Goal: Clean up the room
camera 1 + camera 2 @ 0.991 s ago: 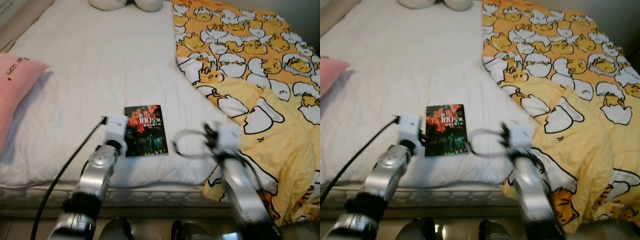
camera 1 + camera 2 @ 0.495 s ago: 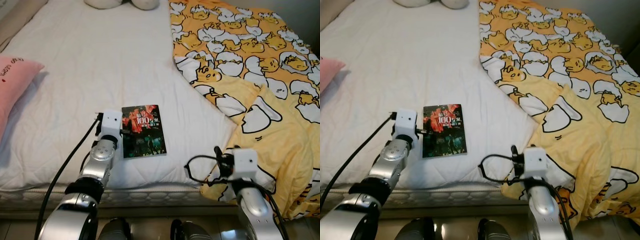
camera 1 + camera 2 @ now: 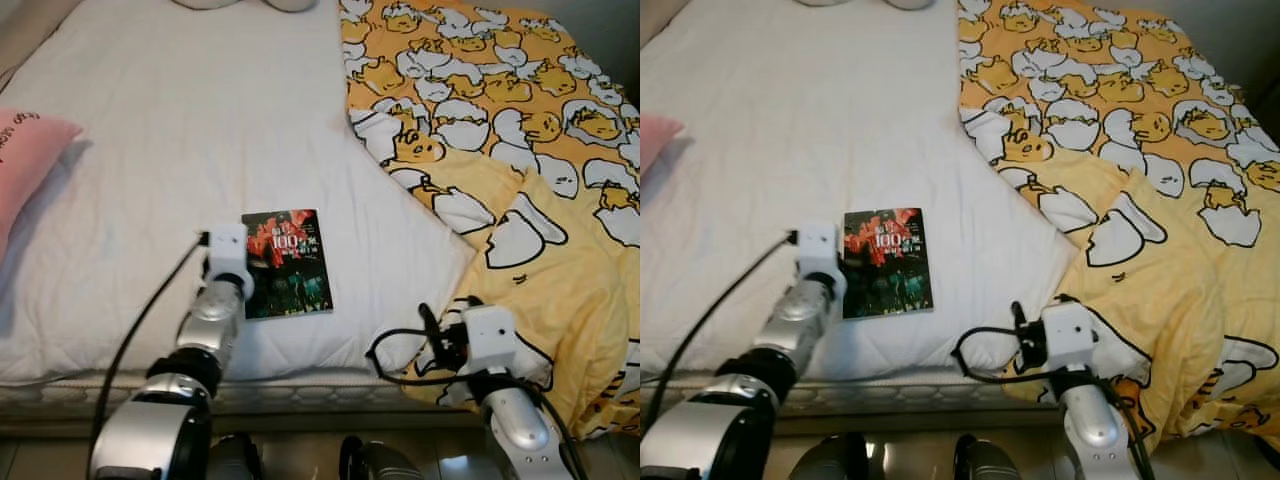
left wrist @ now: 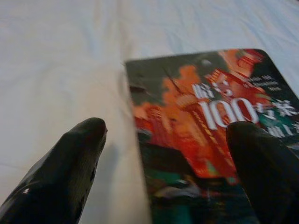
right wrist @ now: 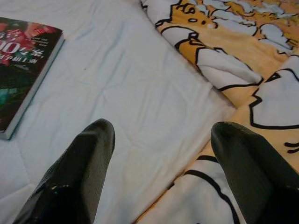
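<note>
One book lies flat on the white bed, near the front edge, dark cover with red-orange art and a white "100". Left gripper sits right at the book's left edge, fingers spread apart, not grasping: one black fingertip is over the bare sheet just beside the book, the other is over the cover. Whether either tip touches anything cannot be told. Left arm reaches in from the bed's front edge, a black cable running down alongside it.

Right gripper is also spread wide and holds nothing. It hovers low near the bed's front edge, to the right of the book and apart from it, over the line where the white sheet meets the yellow duvet. One finger is above the sheet, the other above the duvet. Looped black cable hangs by the right wrist.

Yellow duvet with an egg-character print covers the bed's right side and drapes off the front. Pink pillow sits at the left edge. Pale soft items at the far end are cut off by the frame.
</note>
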Tool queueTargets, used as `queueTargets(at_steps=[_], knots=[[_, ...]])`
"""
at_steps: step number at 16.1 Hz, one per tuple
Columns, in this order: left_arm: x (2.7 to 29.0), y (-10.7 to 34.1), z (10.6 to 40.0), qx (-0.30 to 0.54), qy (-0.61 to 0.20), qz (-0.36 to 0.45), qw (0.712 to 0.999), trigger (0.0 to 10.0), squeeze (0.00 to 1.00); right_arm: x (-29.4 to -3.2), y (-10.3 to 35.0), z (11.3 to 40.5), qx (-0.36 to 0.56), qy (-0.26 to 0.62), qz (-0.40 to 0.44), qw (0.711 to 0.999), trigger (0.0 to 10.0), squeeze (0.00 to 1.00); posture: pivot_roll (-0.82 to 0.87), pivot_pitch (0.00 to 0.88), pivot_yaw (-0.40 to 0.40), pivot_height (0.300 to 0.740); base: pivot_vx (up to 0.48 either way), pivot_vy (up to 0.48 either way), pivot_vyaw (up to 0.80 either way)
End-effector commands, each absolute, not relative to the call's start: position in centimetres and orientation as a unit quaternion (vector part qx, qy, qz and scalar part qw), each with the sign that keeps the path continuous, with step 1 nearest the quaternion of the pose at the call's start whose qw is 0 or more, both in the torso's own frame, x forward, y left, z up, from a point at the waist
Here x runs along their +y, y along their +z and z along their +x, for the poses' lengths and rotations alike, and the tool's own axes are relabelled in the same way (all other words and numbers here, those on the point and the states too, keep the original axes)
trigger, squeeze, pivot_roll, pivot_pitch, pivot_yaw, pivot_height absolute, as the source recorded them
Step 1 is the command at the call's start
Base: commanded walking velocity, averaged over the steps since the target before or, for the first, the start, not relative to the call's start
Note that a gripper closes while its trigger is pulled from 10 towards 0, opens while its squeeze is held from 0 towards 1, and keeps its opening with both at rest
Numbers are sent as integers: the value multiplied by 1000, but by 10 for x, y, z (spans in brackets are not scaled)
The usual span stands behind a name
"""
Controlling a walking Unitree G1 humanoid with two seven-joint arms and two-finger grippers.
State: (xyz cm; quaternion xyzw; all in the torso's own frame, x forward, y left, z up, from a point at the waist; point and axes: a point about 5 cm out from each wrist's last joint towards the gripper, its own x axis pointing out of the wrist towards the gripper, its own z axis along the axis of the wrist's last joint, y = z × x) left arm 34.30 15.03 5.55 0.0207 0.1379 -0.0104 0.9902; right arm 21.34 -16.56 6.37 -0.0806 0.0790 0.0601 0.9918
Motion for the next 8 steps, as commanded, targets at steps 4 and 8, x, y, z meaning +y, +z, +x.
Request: queueTargets(at_steps=[4,8], knots=[[141,46,337,153,-21,-13,988,10000,0,-169,63,211,90,63,-83,990,10000,0,-146,183,-84,740,0,0,0],[140,37,330,166,0,12,986,10000,0,-170,60,207,106,70,-85,988,10000,0,-148,188,-86,740,0,0,0]])
